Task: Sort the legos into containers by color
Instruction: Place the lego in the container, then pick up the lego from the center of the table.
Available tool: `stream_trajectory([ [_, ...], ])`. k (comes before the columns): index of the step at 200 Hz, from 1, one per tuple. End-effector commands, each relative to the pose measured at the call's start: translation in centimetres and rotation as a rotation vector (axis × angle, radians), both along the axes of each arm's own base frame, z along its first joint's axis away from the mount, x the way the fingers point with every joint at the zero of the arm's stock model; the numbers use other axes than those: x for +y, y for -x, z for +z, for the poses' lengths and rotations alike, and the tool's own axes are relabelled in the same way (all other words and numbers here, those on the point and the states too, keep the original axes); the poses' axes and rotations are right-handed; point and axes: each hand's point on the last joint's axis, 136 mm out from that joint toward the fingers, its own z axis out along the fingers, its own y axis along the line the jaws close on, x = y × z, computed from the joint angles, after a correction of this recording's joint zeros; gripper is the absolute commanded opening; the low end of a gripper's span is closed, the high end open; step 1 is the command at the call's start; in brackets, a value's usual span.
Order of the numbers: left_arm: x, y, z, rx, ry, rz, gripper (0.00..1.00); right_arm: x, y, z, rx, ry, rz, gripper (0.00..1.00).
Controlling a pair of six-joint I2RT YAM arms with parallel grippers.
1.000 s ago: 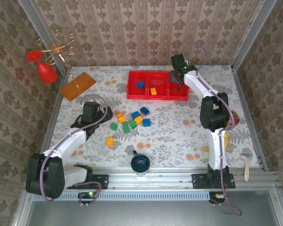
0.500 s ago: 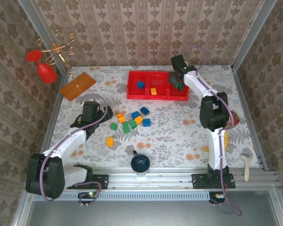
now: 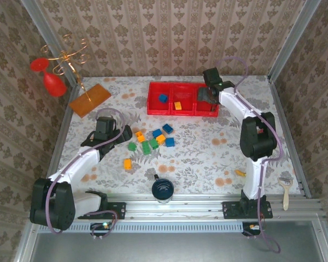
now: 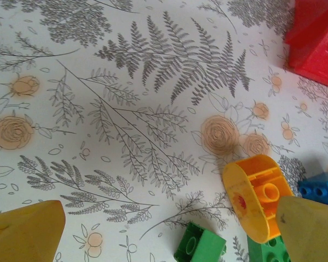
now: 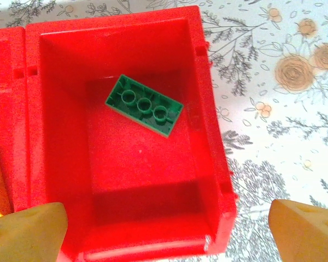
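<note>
Right wrist: right gripper [image 5: 167,232] spread, tips cropped; green brick [image 5: 145,104] in tray [image 5: 210,142]. Left gripper [image 4: 167,232] spread, partly covering orange brick [image 4: 257,196].

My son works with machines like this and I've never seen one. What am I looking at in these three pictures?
Two robot arms are bolted to a table's near edge: the left arm and the right arm. The wide picture comes from a camera above and behind them. The other two come from a camera on each wrist, with that arm's own yellow fingertips at the bottom corners. On the flowered table lie loose toy bricks in blue, orange and green, plus a red three-compartment tray. The right wrist camera looks down into the tray's end compartment, where a green brick lies. Both arms' jaws stand open and hold nothing.
</note>
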Motion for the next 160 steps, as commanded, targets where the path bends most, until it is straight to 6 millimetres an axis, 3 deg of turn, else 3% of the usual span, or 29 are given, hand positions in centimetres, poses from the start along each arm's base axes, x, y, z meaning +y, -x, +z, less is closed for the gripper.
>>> stream_trajectory([
  [1,-1.8,-0.3,0.8,0.004,-0.009,-0.117,1.00,0.4,1.2,1.7,-0.052,-0.044,-0.014,0.99],
  [78,-10.1,-2.2,1.5,0.076,-0.090,-0.462,0.99,-1.2,6.9,1.6,-0.049,-0.083,-0.107,1.00],
  [83,-11.6,-1.8,1.5,0.081,-0.093,-0.508,0.99,-1.3,7.3,1.6,-0.047,-0.083,-0.111,1.00],
  [112,-15.2,-2.8,1.3,0.107,-0.099,-0.610,0.98,-2.3,9.4,1.5,-0.027,-0.066,-0.146,1.00],
  [160,-19.4,-4.3,-0.3,0.155,-0.165,-0.749,0.93,-4.1,12.0,2.2,-0.042,-0.037,-0.212,1.00],
])
